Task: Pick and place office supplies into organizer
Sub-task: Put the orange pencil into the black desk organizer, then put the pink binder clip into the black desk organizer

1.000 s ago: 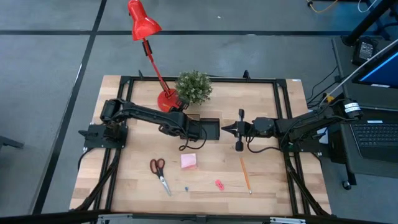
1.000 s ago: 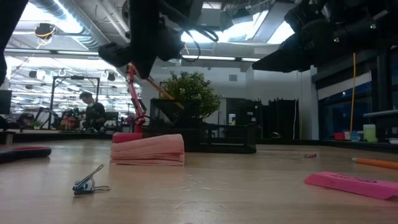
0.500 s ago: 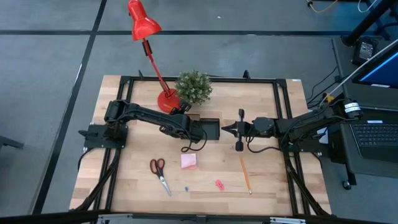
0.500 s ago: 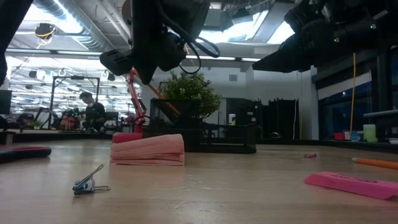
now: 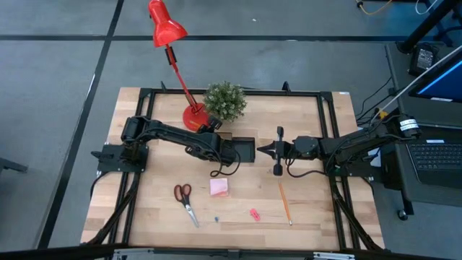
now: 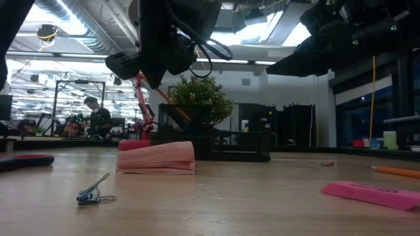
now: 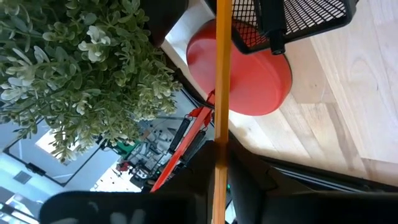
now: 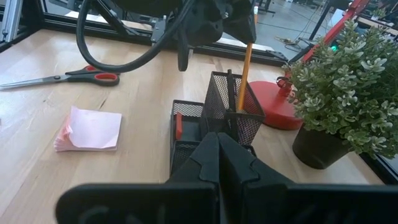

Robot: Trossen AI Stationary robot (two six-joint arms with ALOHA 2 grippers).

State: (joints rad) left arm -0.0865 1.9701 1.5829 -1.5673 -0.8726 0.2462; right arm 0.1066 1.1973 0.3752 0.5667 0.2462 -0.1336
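Left gripper (image 8: 214,25) fingers grasped an orange pencil (image 8: 243,74) upright, its tip inside the organizer (image 8: 211,121) cup for release; right fingers clenched empty

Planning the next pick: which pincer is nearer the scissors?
Left. The left pincer hangs over the organizer, up-right of the scissors; the right pincer waits farther right.

Robotics lab, framed wooden table (image 5: 310,209), ceiling ducts (image 6: 85,19), distant workbenches, seated person (image 6: 98,119)
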